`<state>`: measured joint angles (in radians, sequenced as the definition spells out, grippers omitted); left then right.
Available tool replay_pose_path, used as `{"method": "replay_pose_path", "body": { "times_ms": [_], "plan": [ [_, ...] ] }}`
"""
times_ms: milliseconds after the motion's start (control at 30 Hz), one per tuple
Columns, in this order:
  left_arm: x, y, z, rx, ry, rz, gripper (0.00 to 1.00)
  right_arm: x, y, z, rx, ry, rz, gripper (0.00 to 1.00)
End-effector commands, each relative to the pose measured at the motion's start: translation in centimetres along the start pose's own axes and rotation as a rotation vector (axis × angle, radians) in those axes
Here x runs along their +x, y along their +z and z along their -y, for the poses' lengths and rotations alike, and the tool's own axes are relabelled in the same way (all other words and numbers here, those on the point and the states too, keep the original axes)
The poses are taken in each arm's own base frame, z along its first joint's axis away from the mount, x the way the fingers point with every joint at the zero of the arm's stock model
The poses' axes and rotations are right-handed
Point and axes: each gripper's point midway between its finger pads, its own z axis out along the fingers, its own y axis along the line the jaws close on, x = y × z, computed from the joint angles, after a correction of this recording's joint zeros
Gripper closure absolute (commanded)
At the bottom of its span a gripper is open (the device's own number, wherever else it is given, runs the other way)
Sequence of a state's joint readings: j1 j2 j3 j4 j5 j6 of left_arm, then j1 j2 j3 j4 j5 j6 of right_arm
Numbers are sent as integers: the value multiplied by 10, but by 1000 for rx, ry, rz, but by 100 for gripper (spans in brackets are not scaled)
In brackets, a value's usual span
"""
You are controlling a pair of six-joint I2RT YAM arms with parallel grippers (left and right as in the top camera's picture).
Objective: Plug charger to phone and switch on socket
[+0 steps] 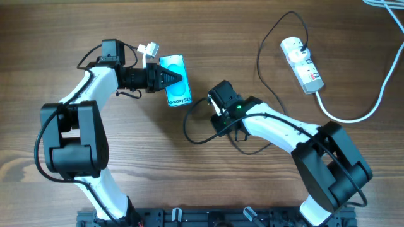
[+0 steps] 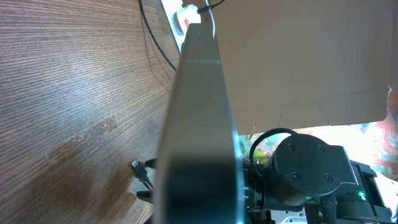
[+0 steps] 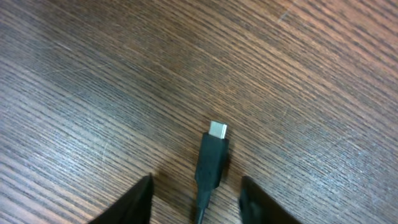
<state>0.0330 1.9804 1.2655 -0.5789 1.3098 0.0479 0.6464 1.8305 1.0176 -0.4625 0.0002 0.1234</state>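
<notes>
Jaws of the left gripper (image 1: 178,79) clenched on the phone (image 1: 172,64); jaws of the right gripper (image 3: 194,198) released, standing either side of the plug of the charger (image 3: 211,158) without contact.
The wooden table (image 1: 63,38) carries everything but the phone. The socket (image 1: 302,63) lies far right, well apart from both grippers, its white cord (image 1: 379,94) trailing right. The phone is held left of centre, screen up. The charger's thin cable loops from the socket toward centre; its plug lies flat on the wood.
</notes>
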Motion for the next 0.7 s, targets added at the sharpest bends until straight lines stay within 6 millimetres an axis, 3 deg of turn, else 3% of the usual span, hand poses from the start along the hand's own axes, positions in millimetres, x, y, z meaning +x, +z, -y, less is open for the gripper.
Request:
{"method": "replay_pose_path", "body": {
  "times_ms": [0,100,467,667],
  "plan": [
    [0,-1,6,31,24,3,96,19,12,3,6,-17,-54,52],
    [0,-1,6,31,24,3,96,19,12,3,6,-16,-53,58],
    [0,-1,6,31,24,3,96,15,12,3,3,-44,-38,59],
    [0,-1,6,31,24,3,96,12,12,-2,-22,-81,-27,71]
  ]
}}
